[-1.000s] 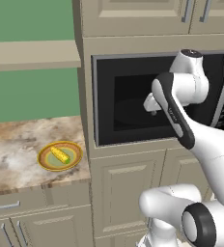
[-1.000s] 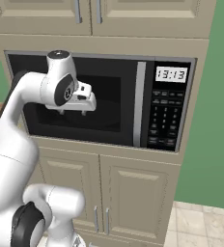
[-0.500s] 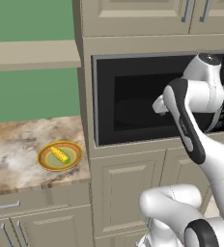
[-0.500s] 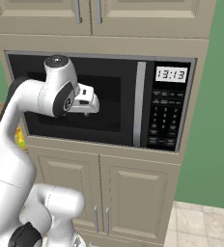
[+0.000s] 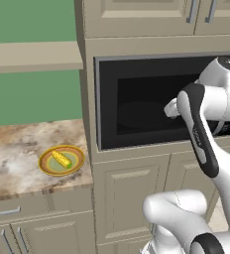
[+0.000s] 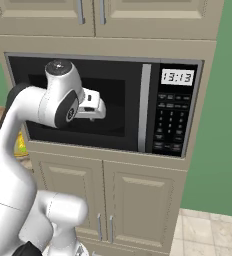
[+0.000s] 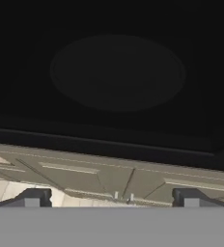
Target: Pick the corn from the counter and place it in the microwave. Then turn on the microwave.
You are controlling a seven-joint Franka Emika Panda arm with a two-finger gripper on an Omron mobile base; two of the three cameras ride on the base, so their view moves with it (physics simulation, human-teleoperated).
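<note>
Left base view: small yellow corn cob [image 5: 61, 158] lies on the yellow-rimmed plate [image 5: 46, 170]; the wide-open, empty gripper [image 5: 170, 110] faces the black microwave [image 5: 137, 106] and should swing left, descending squarely over the cob.

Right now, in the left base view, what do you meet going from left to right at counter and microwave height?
Counter → green plate with the corn on it → microwave → gripper, raised in front of the microwave glass.
</note>
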